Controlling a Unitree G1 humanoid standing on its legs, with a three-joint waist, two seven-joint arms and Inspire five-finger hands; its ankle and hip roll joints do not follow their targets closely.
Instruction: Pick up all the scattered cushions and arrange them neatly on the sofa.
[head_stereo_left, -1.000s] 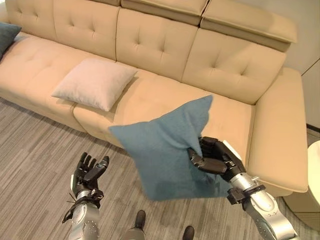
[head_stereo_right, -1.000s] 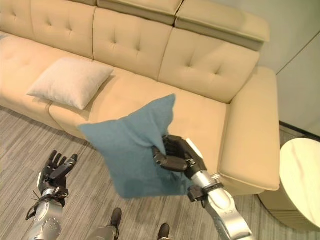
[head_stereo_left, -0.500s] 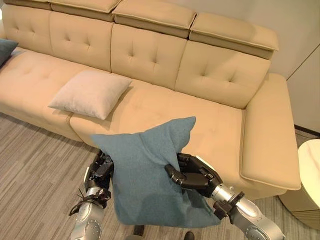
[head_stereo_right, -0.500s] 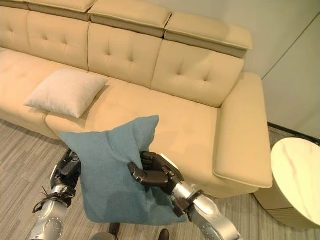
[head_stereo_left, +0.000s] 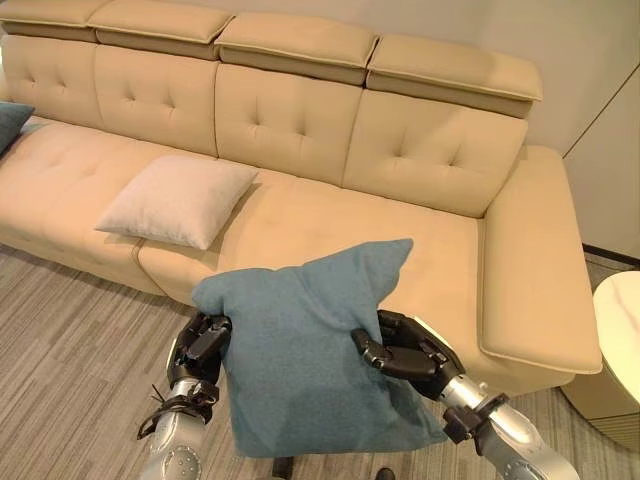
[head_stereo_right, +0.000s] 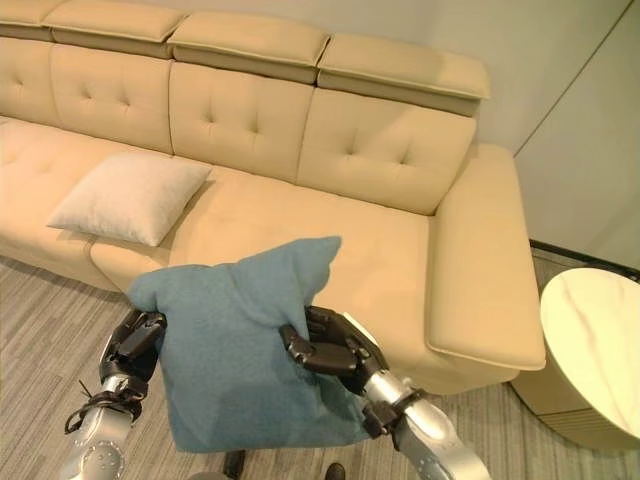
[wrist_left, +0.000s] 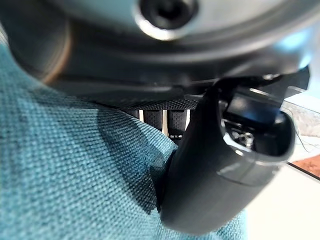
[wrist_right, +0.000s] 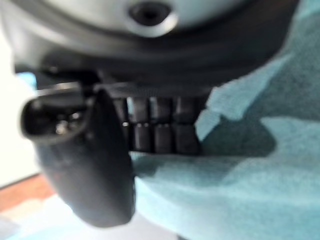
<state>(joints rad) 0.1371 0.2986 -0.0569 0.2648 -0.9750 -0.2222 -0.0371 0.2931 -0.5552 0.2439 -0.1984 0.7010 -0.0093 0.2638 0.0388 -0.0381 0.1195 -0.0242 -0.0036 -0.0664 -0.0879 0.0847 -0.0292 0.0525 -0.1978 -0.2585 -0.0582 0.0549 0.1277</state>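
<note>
Two hands now on the teal-blue woven square cushion (head_stereo_left: 300, 355), against one a second ago. Right hand (head_stereo_left: 405, 352) clenched into the fabric at the cushion's right edge, dark fingers (head_stereo_left: 372, 352) curled round a bunched fold. Left hand (head_stereo_left: 200, 340) brought in from open air to the cushion's left edge, thumb pressed into the weave in the left wrist view; fingers hidden behind the fabric, so cannot tell whether closed on it. Cushion held off the grey striped floor (head_stereo_left: 70, 330), hanging between the two sets of fingers, top corner reaching past the seat front. Probably the carry-and-place step: a two-sided hold ought to allow a flat, square set-down rather than a one-handed drop.

Beyond the fingers, a beige tufted leather sofa (head_stereo_left: 300, 120); bare seat straight past the fingertips and over to the wide right armrest, plenty of room there. Left of the left-hand fingers, a cream square fabric cushion (head_stereo_left: 178, 200) lying flat on the seat, well apart from the held one. Far left, a dark blue cushion corner (head_stereo_left: 12, 118) at the picture edge. Right of the right-hand fingers, a pale round side table (head_stereo_right: 595, 345), clear of the likely path.
</note>
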